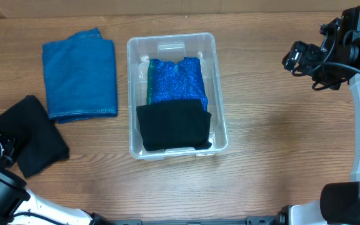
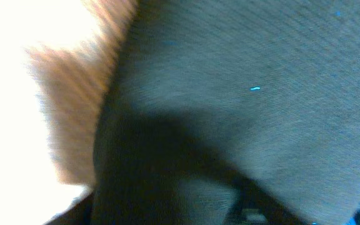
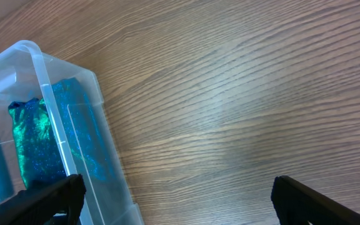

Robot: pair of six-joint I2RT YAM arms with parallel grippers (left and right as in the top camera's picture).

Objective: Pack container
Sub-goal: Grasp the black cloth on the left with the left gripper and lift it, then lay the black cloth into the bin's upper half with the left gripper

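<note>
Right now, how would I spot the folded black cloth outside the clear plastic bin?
Find the clear rectangular plastic container at centre. Left of it lies a folded blue cloth; the folded black cloth sits beside that, nearer the robot. Unlike the other black cloth, it lies on bare wood, not inside the container.

Wood-grain table (image 1: 274, 125), light brown, with three things sitting right on it. The clear plastic container (image 1: 167, 39) is around the middle. A folded blue cloth (image 1: 80, 75) lies just to its left without touching it, and a folded black cloth (image 1: 33, 134) sits at an angle by the blue one's lower left corner, toward the table's front-left.
</note>
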